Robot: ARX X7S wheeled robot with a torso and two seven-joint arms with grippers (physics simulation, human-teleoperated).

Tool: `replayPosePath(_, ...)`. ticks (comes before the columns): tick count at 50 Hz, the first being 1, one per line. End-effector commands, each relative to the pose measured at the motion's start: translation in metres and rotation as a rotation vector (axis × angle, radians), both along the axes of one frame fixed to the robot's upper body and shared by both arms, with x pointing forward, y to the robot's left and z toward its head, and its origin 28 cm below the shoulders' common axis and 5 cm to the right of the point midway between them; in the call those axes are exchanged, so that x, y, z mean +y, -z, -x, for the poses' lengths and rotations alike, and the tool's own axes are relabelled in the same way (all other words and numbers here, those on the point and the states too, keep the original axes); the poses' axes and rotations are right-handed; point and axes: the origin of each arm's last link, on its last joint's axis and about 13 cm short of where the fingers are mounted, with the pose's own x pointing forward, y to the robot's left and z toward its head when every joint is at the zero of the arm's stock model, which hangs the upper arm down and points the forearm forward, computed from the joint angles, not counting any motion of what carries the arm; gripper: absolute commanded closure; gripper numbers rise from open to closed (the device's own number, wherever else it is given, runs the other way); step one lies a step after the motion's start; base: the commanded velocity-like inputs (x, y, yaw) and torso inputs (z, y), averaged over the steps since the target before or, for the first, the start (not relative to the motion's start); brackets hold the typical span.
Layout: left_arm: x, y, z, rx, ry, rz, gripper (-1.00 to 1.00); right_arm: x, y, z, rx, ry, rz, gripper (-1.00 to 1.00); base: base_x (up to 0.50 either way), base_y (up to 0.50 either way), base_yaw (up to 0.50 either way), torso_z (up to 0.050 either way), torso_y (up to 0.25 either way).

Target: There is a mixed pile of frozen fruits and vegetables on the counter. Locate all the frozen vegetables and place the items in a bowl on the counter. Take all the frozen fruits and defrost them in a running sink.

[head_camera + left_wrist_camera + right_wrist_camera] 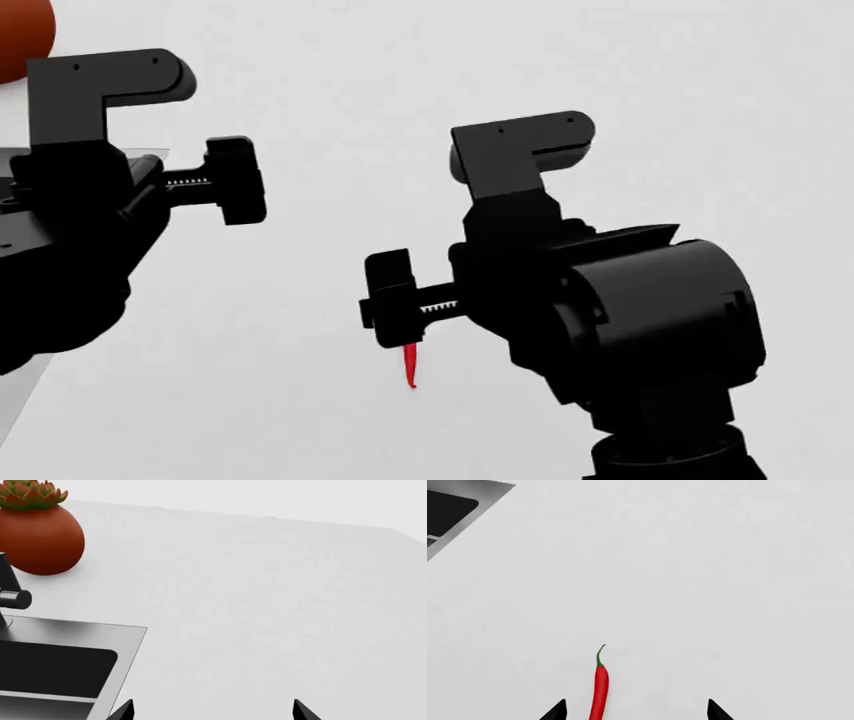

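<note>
Red chili (600,690) flat on white desk (707,580), between spread jaws of right gripper (635,710); left gripper (212,711) jaws spread too, near sink (57,672); red-potted succulent (37,530) beyond

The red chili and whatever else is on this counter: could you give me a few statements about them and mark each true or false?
1. The chili pepper lies on the white counter, not in a bowl. True.
2. The right gripper is clamped shut on the chili. False: its fingertips stand apart, the chili lying between them, nearer one tip.
3. A red pot with a succulent stands on the counter beside the sink. True.
4. The left gripper holds a strawberry. False: it is open and empty over bare counter.
</note>
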Motion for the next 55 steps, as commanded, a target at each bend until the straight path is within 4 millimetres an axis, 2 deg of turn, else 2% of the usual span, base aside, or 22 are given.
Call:
replayPosePath(1,-0.002,0.0,0.001,-0.002,0.007,-0.001,-1.0,0.008,0.013,0.003,0.027,-0.036,0.008,-1.0,0.0,0.0,0.0,0.0,0.0)
replayPosePath(25,0.0,0.004,-0.001,0.007,0.008,0.015,-1.0,0.032,0.035,-0.011,0.025,-0.066,0.078,-1.0,0.0,0.0,0.0,0.0,0.0)
replayPosePath(55,-0.002,0.007,0.0,0.01,0.01,0.014,-1.0,0.036,0.058,-0.018,0.057,-0.079,0.091,-1.0,0.0,0.0,0.0,0.0,0.0)
